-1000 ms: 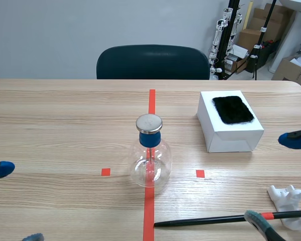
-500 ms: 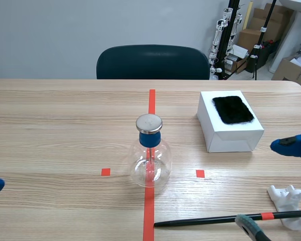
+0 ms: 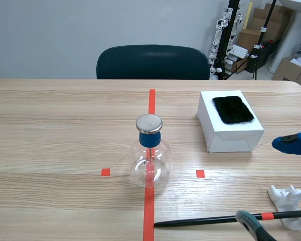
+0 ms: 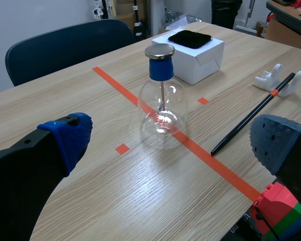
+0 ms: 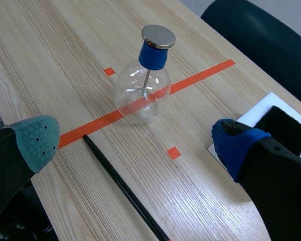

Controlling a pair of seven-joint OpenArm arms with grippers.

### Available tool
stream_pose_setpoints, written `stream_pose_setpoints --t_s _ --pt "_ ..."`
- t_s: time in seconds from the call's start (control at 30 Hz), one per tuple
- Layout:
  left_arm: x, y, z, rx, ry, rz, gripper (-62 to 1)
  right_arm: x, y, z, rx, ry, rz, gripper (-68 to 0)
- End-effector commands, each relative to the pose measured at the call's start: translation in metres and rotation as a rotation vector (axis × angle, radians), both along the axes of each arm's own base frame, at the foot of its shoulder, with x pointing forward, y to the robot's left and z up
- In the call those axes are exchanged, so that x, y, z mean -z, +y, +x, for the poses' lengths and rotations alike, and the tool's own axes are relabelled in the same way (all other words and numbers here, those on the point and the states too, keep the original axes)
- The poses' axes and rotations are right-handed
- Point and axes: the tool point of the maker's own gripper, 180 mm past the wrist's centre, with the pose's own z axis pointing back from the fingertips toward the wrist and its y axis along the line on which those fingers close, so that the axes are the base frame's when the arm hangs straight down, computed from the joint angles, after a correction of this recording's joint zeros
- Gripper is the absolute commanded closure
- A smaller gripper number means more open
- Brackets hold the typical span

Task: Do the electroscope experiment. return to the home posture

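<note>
From the scene view, the flask (image 3: 150,161) stands upright at the middle of the table (image 3: 50,125), right on the red tape line (image 3: 151,100). It has a blue neck and a flat metal cap. Off to its right and well apart sits a white box (image 3: 230,134) with a patch of black fur (image 3: 233,109) on its top. Near the table's front edge a black rod (image 3: 205,220) lies flat, and its far end rests on a small white stand (image 3: 289,199). The right gripper (image 3: 261,181) is low at the right side, holding nothing. Its fingers are spread wide, with the blue pad level with the box and the grey-green pad just over the rod. A dark chair (image 3: 153,61) stands behind the table. In the left wrist view, the left gripper (image 4: 170,129) is also spread wide, with nothing between its fingers. The flask is ahead of the gap, on the tape. The box and fur are beyond the flask, and the rod and stand lie ahead of one finger. In the right wrist view, the right gripper's two pads are far apart above the table. The flask stands ahead of the gap, across the tape line. The rod runs along the wood below, between the fingers and touching neither. The box with its fur shows just past the blue finger (image 5: 236,143).
</note>
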Motion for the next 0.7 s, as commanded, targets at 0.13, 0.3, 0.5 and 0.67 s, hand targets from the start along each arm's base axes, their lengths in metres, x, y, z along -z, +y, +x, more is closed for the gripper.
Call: stream_pose_setpoints --t_s 0.13,0.3,0.5,0.67 --pt "-0.015 -0.006 0.003 0.006 -0.041 -0.036 -62.3 -0.013 -0.001 0.007 0.028 -0.037 0.044 -62.6" --pt "-0.023 -0.013 0.007 0.028 -0.056 -0.046 -62.3 -0.013 -0.001 0.007 0.031 -0.039 0.046 -62.6" --pt "-0.023 -0.019 0.018 0.053 -0.052 -0.023 -62.3 -0.011 -0.002 0.007 0.035 -0.03 0.038 -62.6" --pt "-0.026 -0.021 0.02 0.066 -0.058 -0.03 -62.3 -0.009 -0.003 0.008 0.04 -0.022 0.035 -62.6"
